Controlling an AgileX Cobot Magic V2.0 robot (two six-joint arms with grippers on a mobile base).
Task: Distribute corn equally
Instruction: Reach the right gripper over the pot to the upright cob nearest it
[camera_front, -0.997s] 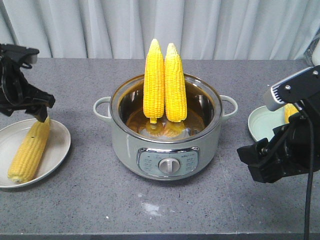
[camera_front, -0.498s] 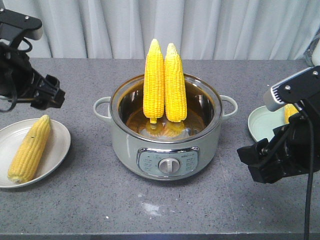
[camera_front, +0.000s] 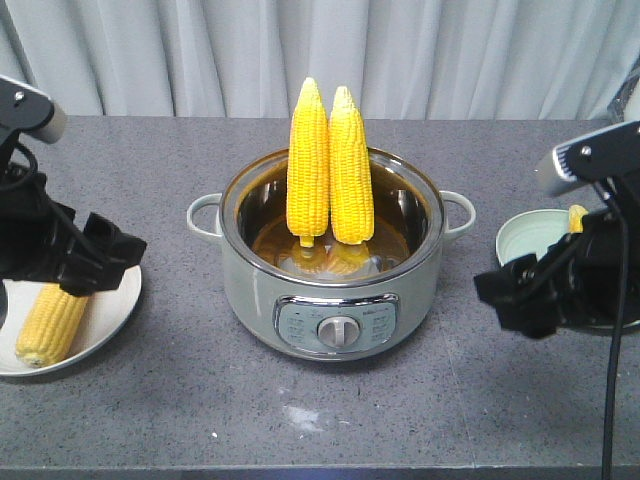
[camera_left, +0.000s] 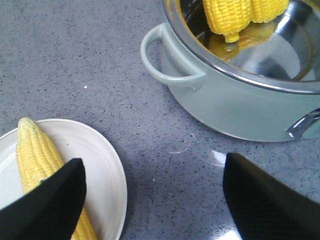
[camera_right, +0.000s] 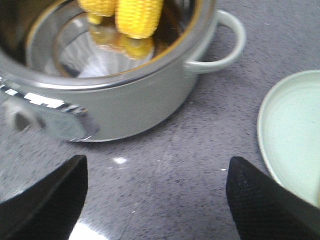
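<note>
Cob one (camera_front: 45, 325) lies well to the left of the pot (camera_front: 330, 290), on a white plate (camera_front: 115, 300). Its blunt end is toward the front rim and its pointed tip runs away from me. The upper half is hidden from where I stand by the left arm. The left tool (camera_left: 155, 200) hangs over the pot-side edge of that plate. In its own wrist view the two black fingers (camera_left: 45, 200) are spread wide with only the plate's rim and the grey speckled surface (camera_front: 300, 420) between them, so it grips nothing.

The pot is a pale green electric cooker with a dial on its front and a loop handle on each side. Cob two (camera_front: 308, 165) and cob three (camera_front: 350, 170) stand upright inside it, tips up and pressed side by side. Their upper halves rise clear of the rim and their blunt ends are mirrored in the shiny steel floor.

The right tool (camera_right: 155, 200) hovers just right of the pot and toward the front. Its fingers are also held far apart and are empty. Beyond it, to the right of the pot, sits a pale green plate (camera_front: 525, 245). Cob four (camera_front: 577, 218) is on it, but only a sliver of yellow shows behind the right arm, so I cannot tell how it lies.
</note>
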